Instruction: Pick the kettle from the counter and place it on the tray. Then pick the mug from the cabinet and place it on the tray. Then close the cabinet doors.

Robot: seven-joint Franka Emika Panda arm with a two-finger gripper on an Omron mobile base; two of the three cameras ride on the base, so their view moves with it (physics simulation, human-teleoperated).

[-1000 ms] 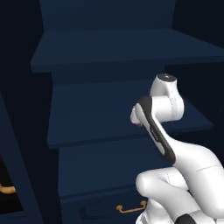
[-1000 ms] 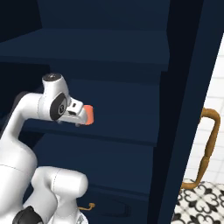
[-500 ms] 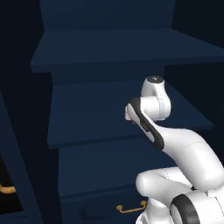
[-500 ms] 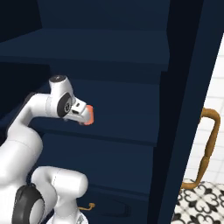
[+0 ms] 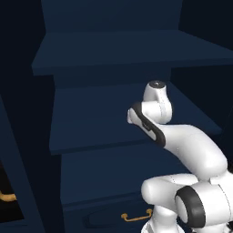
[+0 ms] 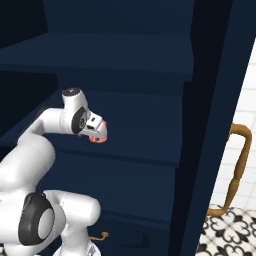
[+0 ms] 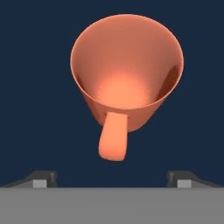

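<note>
Right base view: mug (image 6: 98,138) in the same place, arm reaching farther in.

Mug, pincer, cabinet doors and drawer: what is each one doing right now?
mug: upright on the cabinet shelf, empty, not held.
pincer: open, above the mug.
cabinet doors: open.
drawer: shut.
</note>
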